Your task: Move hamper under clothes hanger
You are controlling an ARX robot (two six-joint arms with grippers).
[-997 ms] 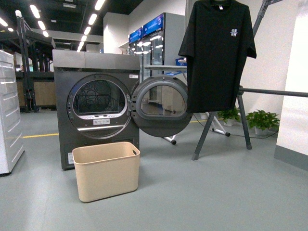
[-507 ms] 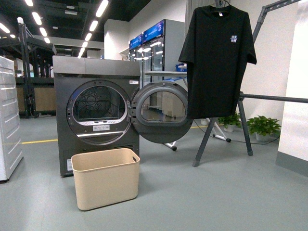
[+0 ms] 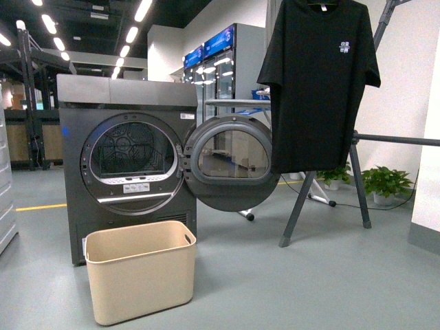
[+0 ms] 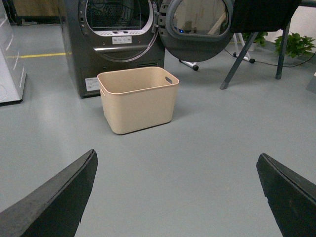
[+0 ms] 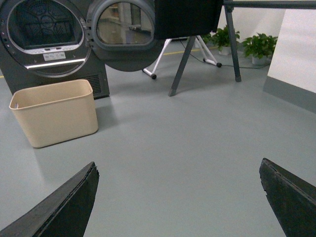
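Dryer (image 3: pixel 127 165) fills the left half of the front frame, its door (image 3: pixel 230 161) swung open toward the middle. The hanger (image 3: pixel 297 210) stands on the right, legs splayed, with a black shirt (image 3: pixel 317 82) hanging at upper right. The hamper (image 3: pixel 141 278) sits lower left on the floor (image 3: pixel 309 289), just in front of the dryer and well apart from the hanger's legs.

I read it as stiff plastic and light, since I see nothing inside. The smooth walls look slippery, so I'd go for the rolled rim (image 4: pixel 136 92) or the slot (image 4: pixel 169 79) on its short end. It should also slide easily on this floor.

Neither arm shows in front. Both wrist cameras look forward and down. The left pincer (image 4: pixel 175 155) is spread wide on nothing, and so is the right pincer (image 5: pixel 177 164). Both are well short of the hamper.
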